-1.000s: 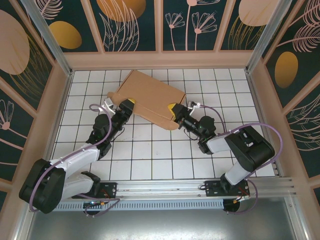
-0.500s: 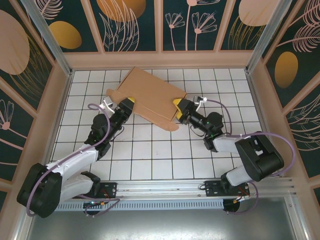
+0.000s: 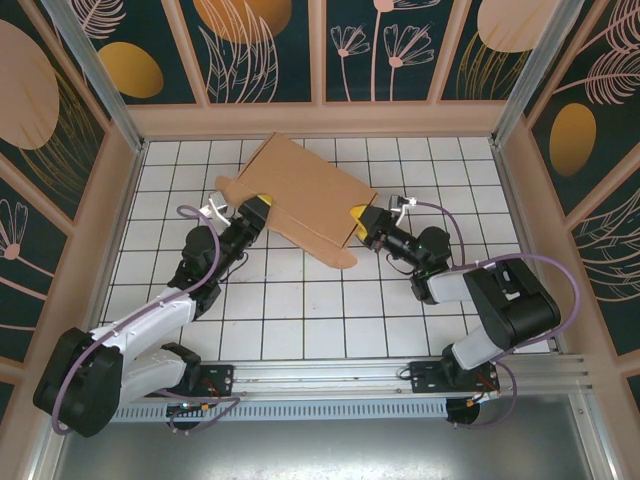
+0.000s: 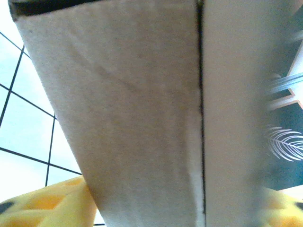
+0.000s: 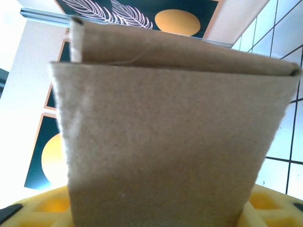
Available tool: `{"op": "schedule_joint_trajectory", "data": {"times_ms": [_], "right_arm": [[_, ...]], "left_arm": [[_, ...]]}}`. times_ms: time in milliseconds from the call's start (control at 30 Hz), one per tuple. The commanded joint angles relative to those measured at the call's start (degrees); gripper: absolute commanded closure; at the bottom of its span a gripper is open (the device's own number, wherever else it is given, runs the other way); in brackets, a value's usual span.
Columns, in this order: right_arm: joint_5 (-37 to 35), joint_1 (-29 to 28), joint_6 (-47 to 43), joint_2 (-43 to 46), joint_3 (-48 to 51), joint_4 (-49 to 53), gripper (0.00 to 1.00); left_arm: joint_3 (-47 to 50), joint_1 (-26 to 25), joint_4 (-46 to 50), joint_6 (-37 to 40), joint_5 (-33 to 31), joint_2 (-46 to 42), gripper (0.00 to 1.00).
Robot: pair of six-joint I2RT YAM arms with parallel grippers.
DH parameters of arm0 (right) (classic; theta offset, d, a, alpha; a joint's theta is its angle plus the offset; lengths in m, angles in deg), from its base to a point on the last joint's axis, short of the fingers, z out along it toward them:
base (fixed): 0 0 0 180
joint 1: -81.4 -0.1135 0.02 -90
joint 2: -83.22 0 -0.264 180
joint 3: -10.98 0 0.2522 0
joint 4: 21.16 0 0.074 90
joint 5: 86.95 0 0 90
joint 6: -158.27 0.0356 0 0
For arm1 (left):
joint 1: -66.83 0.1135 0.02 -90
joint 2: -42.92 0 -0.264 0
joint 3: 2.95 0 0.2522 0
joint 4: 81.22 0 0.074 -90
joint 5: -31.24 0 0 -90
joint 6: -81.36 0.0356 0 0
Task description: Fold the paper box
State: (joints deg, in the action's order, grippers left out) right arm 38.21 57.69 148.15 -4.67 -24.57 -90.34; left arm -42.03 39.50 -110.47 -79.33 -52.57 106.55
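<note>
White tiles with dark grid lines cover the table, which is fenced by peach-framed walls carrying dark teal panels with leaf and disc patterns. The paper box lies on the far half of the table, set at a slant, its broad brown top panel running from far left to near right. A rounded flap sticks out at its near right corner, and a smaller tab juts from its left end.

The left hand reaches the box's near left edge, and the right hand meets its right end, so the box sits between the two.

In the left wrist view the cardboard rises close before the lens with a dark crease running down it. The yellow fingers stand wide apart at the lower corners, with the panel between them.

In the right wrist view a folded, double-layered panel stands upright, and the yellow fingers are likewise spread wide at either side of its base. Whether either hand presses on the cardboard cannot be told.
</note>
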Motion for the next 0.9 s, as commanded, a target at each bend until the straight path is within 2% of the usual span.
{"op": "schedule_joint_trajectory", "data": {"times_ms": [0,67,133,233,300,400,500,867], "right_arm": [[-1.4,0.1,-1.3,2.8,1.3,-3.3,0.47],[-3.5,0.2,-4.0,6.3,1.9,1.9,0.48],[-6.7,0.0,-9.5,11.6,1.9,11.3,0.48],[-12.7,-0.7,-18.9,19.3,0.6,25.8,0.48],[-15.9,-1.0,-22.3,22.2,-0.1,31.4,0.49],[-16.8,-1.1,-23.2,23.5,-0.3,32.8,0.49],[-16.9,-1.7,-23.0,23.1,-0.4,32.6,0.49],[-16.5,-2.6,-22.6,23.7,-0.3,32.3,0.49]], "left_arm": [[-2.6,0.0,3.6,0.6,0.7,-1.0,0.25],[-3.9,-0.1,8.8,2.1,0.3,-2.5,0.16],[-5.3,0.0,15.8,2.6,0.1,-4.2,0.12],[-7.2,-0.1,23.9,2.5,-0.1,-7.2,0.13],[-9.2,-0.2,30.0,2.3,-0.7,-8.9,0.18],[-13.6,-1.7,36.7,2.0,-0.4,-9.0,0.20],[-17.3,-4.7,38.6,1.4,-0.6,-7.6,0.22],[-19.1,-8.8,32.9,-3.4,1.7,0.0,0.22]]}}
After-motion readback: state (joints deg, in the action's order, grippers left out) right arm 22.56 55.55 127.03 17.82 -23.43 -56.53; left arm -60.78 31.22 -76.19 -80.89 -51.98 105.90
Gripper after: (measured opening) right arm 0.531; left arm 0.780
